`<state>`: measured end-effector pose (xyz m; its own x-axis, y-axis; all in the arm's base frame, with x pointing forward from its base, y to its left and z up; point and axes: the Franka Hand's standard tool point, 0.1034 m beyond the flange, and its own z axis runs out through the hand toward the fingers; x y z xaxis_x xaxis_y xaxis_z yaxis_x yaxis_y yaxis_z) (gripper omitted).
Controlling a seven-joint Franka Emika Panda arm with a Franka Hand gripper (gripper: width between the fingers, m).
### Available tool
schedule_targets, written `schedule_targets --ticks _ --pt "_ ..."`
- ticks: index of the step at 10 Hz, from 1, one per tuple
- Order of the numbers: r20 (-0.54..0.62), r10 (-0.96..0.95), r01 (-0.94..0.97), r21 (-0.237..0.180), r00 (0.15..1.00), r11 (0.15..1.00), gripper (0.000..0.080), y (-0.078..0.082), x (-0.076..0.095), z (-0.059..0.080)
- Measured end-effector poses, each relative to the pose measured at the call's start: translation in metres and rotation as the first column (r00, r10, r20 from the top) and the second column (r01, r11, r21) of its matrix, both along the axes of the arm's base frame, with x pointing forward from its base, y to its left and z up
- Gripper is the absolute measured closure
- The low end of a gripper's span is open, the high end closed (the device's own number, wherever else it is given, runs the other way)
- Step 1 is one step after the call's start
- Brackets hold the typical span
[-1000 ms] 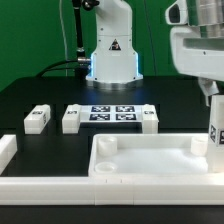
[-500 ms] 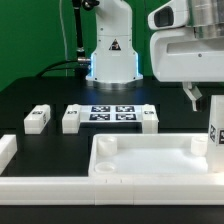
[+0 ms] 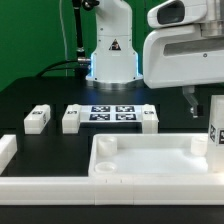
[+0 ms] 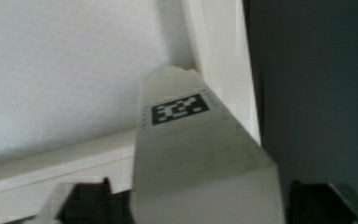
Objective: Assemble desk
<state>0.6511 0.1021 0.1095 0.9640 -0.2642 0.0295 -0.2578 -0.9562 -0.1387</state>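
The white desk tabletop (image 3: 150, 165) lies rim-up at the front, and a white leg (image 3: 215, 130) with a tag stands upright in the corner at the exterior view's right. My gripper (image 3: 206, 104) hangs over that leg's top. One dark finger (image 3: 191, 96) hangs a small gap to the leg's left. In the wrist view the tagged leg (image 4: 190, 150) fills the space between both dark fingers (image 4: 87, 203), with thin gaps at its sides, so the gripper (image 4: 202, 208) looks open. Three more legs (image 3: 37, 118) (image 3: 70, 119) (image 3: 148, 119) lie on the black table behind the tabletop.
The marker board (image 3: 113, 112) lies between the loose legs, in front of the arm's base (image 3: 112, 55). White border bars run along the front (image 3: 60, 190) and stand at the exterior view's left (image 3: 8, 150).
The hand has turned above the leg, so more of its body shows toward the exterior view's left. A finger now shows apart from the leg. The leg has stayed in its corner.
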Motion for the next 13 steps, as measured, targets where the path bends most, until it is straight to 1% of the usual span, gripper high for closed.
schedule_targets --ticks 1,2,4,5,6,7,8,9,10,12,13 --pt "-0.007 -0.058 0.058 0.003 0.998 0.998 0.0464 -0.0005 0.0 -0.0001" --pt "-0.018 -0.145 0.145 0.006 0.989 0.989 0.0505 -0.0025 0.0003 0.0" --pt "-0.04 -0.3 0.3 0.013 0.953 0.954 0.0505 -0.0039 0.0005 0.0" --pt "-0.063 -0.427 0.429 0.021 0.902 0.903 0.0505 -0.0059 0.0009 0.0005" --pt "-0.111 -0.597 0.603 0.025 0.794 0.797 0.0505 -0.0053 -0.001 0.0001" --pt "-0.157 -0.741 0.753 0.031 0.653 0.657 0.0505 -0.003 -0.0016 -0.0007" --pt "-0.203 -0.847 0.868 0.031 0.491 0.495 0.0505 -0.0008 -0.0016 -0.0011" --pt "-0.238 -0.897 0.926 0.03 0.373 0.377 0.0505 -0.0011 -0.0009 -0.001" --pt "-0.254 -0.94 0.973 0.024 0.228 0.229 0.0505 0.0004 -0.0012 -0.0011" --pt "-0.272 -0.956 0.993 -0.003 0.113 0.118 0.0505 0.0004 -0.0022 -0.0009" --pt "-0.275 -0.958 0.996 -0.008 0.082 0.087 0.0505 0.0006 -0.0022 -0.0012"
